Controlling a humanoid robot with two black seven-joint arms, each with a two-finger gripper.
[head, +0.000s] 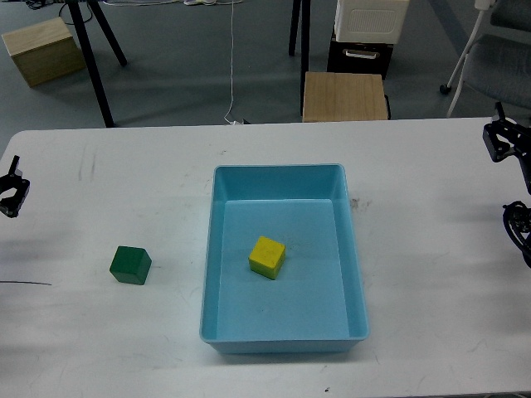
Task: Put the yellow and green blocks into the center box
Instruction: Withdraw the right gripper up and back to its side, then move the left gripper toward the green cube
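A yellow block (267, 256) lies inside the light blue box (357, 274) at the middle of the white table. A green block (130, 265) sits on the table to the left of the box. My left gripper (12, 189) shows only partly at the left edge, well up and left of the green block; its fingers cannot be told apart. My right gripper (500, 138) is at the right edge, far from both blocks, small and dark. Neither holds anything that I can see.
A thin black cable (25, 283) sticks out from my left arm at the left edge. Beyond the table's far edge stand a wooden stool (344, 96), a black and white unit (365, 33), a wooden crate (43, 50) and a chair (498, 58).
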